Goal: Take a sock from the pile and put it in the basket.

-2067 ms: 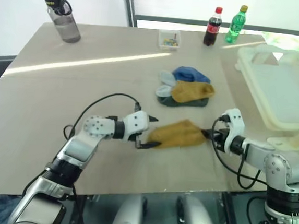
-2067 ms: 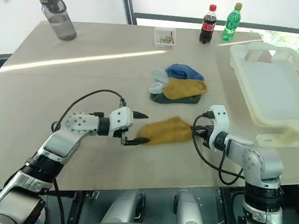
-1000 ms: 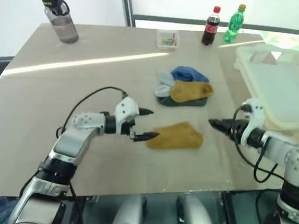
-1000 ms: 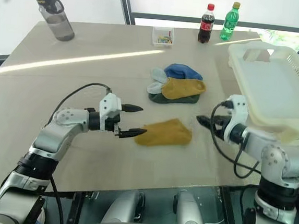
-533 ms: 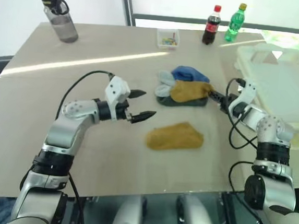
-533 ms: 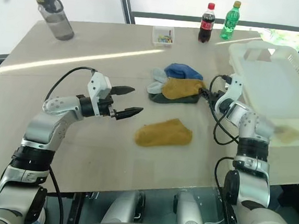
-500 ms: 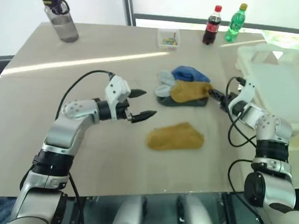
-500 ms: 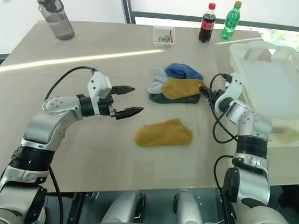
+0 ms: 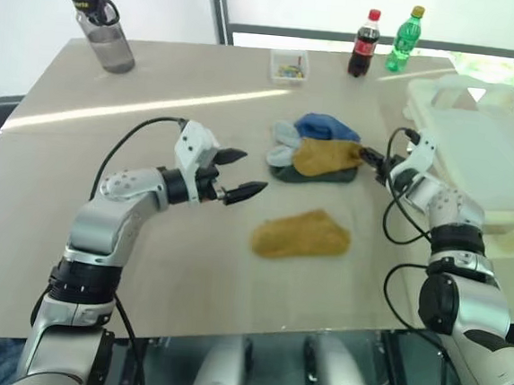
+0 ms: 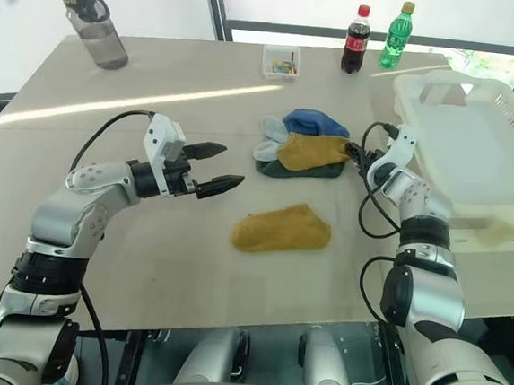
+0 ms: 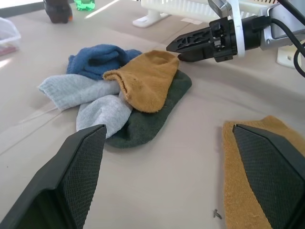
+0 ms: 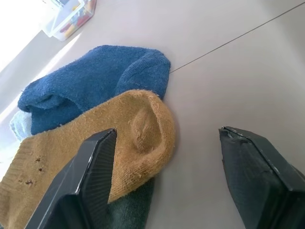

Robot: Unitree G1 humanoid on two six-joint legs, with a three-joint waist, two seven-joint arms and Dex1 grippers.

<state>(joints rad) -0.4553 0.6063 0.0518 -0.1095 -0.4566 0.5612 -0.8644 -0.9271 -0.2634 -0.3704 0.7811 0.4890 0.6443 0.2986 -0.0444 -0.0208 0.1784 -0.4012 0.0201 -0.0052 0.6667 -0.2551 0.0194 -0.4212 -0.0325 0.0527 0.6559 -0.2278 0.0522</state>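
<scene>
The pile (image 9: 313,152) of blue, grey, dark green and mustard socks lies mid-table. Its top sock (image 9: 329,156) is mustard yellow. My right gripper (image 9: 366,158) is at the pile's right edge, open, with that sock's toe (image 12: 143,126) just ahead of its fingers and nothing held. A second mustard sock (image 9: 300,234) lies flat by itself, nearer me. My left gripper (image 9: 251,172) hovers open to the left of it, above the table, empty. The cream basket (image 9: 485,158) stands at the right, just behind the right arm.
At the table's far side stand a grey water bottle (image 9: 101,21) on the left, a small clear box (image 9: 290,67) in the middle, and a cola bottle (image 9: 365,44) and a green bottle (image 9: 405,41) to the right.
My right gripper has travelled from beside the lone yellow sock up to the pile's right edge. My left gripper has risen slightly off that sock, which has not moved.
</scene>
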